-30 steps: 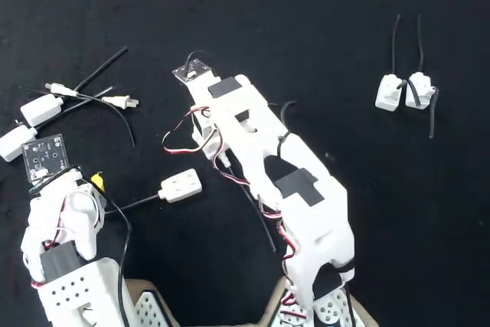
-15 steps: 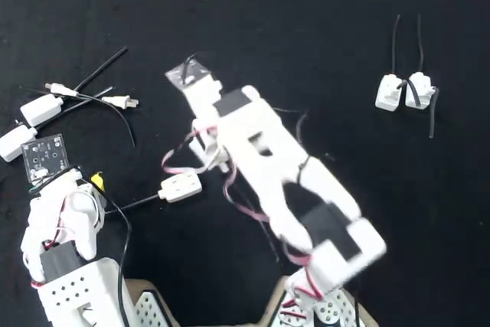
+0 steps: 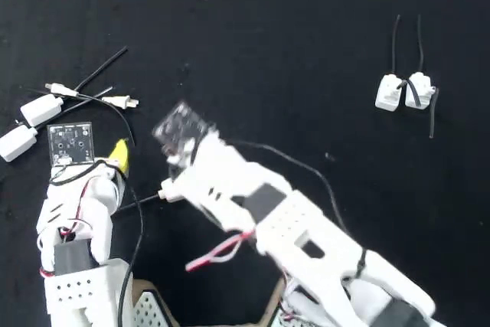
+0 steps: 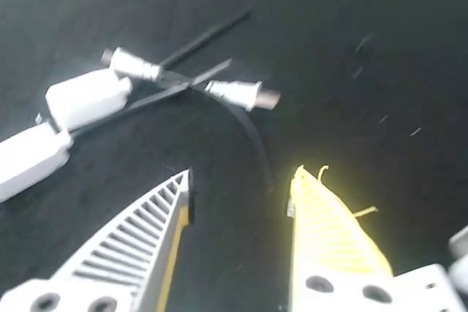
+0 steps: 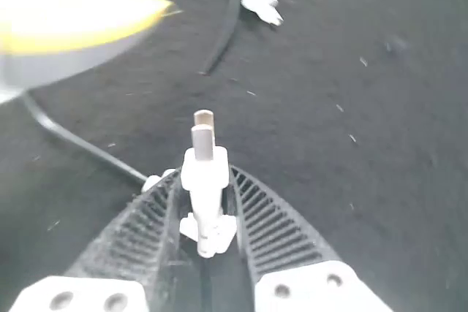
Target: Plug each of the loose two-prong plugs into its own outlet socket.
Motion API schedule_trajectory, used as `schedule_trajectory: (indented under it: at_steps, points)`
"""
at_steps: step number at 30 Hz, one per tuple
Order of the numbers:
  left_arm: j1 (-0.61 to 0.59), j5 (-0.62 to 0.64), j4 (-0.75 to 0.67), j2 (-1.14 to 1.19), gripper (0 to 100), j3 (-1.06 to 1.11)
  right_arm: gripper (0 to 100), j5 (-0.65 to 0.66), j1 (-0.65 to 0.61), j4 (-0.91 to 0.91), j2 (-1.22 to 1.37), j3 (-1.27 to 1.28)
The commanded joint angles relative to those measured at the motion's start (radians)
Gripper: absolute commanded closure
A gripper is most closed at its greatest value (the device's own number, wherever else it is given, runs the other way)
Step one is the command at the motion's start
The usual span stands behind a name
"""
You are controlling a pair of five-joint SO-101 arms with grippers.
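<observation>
My right gripper (image 5: pixel 205 173) is shut on a white two-prong plug (image 5: pixel 204 153), prongs pointing forward past the fingertips. In the high view that arm lies over the corded white outlet (image 3: pixel 165 191), of which just a corner and its black cable show. My left gripper (image 4: pixel 238 184) stands open above the cloth, one finger yellow (image 3: pixel 119 152). Ahead of it lie two loose plugs (image 4: pixel 134 65) (image 4: pixel 241 93) on crossed black leads, beside two white outlets (image 4: pixel 84 96) (image 4: pixel 29 155).
At the far right of the black table (image 3: pixel 306 44), two white plug-and-outlet pairs (image 3: pixel 389 91) (image 3: pixel 419 89) sit joined with their cables. The left gripper's yellow finger (image 5: pixel 73 16) hangs close ahead of the right gripper. A black cable (image 5: pixel 80 147) runs across the cloth.
The right arm has swung left and toward the front edge with the plug, now covering the corded outlet. The left arm has shifted a little right and farther from the front edge.
</observation>
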Motion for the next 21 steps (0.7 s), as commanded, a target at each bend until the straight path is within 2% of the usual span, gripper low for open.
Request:
schedule_trajectory:
  at_steps: [1,6,15,18,21]
  points:
    - [0.085,0.075,-0.023,-0.002,78,-0.101,98.8,0.046,-0.046,-0.063,-0.068,0.016]
    - [0.200,0.192,-0.023,-0.009,77,-0.101,98.8,0.051,-0.054,-0.077,-0.068,0.024]
    - [0.208,0.193,-0.021,-0.011,77,-0.108,98.8,0.051,-0.052,-0.075,-0.070,0.024]
    - [0.217,0.189,0.028,-0.011,77,-0.120,98.8,0.051,-0.051,-0.075,-0.070,0.024]
    - [0.246,0.117,0.057,-0.011,78,-0.127,98.8,0.051,-0.051,-0.074,-0.071,0.024]
